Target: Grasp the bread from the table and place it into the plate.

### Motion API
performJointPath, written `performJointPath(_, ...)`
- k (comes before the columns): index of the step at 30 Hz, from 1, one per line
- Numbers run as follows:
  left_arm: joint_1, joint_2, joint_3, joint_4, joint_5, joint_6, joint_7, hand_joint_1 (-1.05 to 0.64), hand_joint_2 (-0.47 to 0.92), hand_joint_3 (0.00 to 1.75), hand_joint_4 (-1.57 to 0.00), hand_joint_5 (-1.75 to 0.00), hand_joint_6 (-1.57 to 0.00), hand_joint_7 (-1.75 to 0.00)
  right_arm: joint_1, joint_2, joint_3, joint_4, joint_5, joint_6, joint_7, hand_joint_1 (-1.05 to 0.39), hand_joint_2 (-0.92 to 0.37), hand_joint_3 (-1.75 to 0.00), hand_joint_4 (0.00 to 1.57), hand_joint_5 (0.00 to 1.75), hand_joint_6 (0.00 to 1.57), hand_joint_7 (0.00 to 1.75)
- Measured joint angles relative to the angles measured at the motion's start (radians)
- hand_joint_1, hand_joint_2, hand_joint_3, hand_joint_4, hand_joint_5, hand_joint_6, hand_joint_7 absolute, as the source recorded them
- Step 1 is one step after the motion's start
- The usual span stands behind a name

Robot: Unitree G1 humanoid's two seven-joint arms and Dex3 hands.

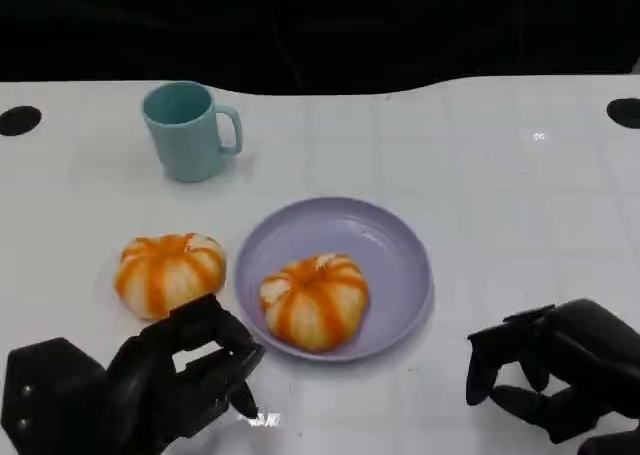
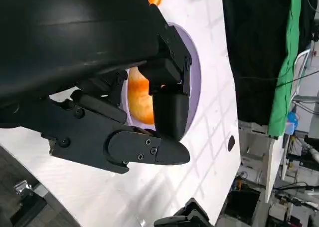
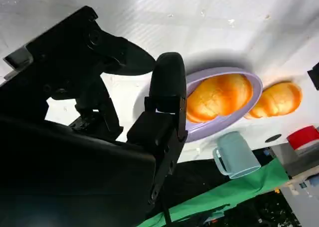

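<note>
2 breads, 1 (image 1: pixel 315 300) in plate (image 1: pixel 400 250), other (image 1: pixel 168 271) just beyond empty, closed left robot hand (image 1: pixel 190 370)

White table (image 1: pixel 520 175) against a dark backdrop; green cloth (image 2: pixel 294 62) hangs beyond

Two round white buns striped with orange, pumpkin-like. One bread (image 1: pixel 314 301) sits inside the lilac plate (image 1: pixel 398 245), toward its near-left rim — upright, domed side up. The second bread (image 1: pixel 169 271) rests on the white table (image 1: pixel 500 175), just beside the plate's left edge — not touching it.
</note>
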Motion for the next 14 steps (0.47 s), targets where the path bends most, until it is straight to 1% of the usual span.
performJointPath(7,-0.001,0.000,0.005,0.005,0.000,0.000,0.000,-0.55,0.92,0.27,-0.73,-1.75,-0.67,-1.52,-0.018,0.004,0.004,0.014,-0.006,-0.002,-0.011,-0.14,-0.41,-1.11,0.83,1.75,0.82,1.19)
performJointPath(14,-0.001,0.001,0.010,0.016,-0.001,-0.004,0.000,-0.57,0.92,0.26,-0.72,-1.75,-0.68,-1.53,-0.020,0.005,0.004,0.020,-0.006,-0.008,-0.012,-0.13,-0.38,-1.15,0.84,1.75,0.81,1.23)
